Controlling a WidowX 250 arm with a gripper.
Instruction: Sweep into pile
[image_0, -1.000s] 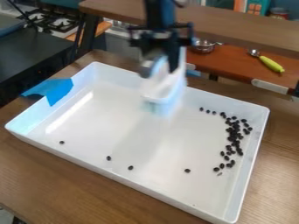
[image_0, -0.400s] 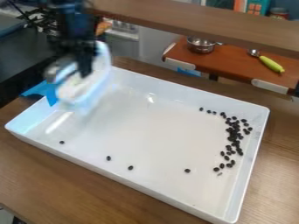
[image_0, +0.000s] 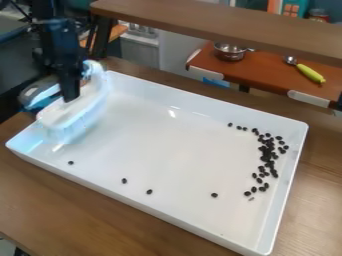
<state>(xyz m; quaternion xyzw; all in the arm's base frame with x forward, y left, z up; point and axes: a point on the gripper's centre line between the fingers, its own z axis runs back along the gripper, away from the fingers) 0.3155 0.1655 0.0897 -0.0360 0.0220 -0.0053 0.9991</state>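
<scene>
- pincer holding brush, upper left of frame, over tray's left end
- main beans: loose band, right of frame, inside tray
- four stray beans, lower left to lower centre
- step: likely lining up for strays, pile partly formed
- next: probably lower brush behind leftmost stray, sweep right along near wall

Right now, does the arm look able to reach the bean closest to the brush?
Likely yes: the arm holds the brush near it, with only bare tray between brush and bean.
</scene>
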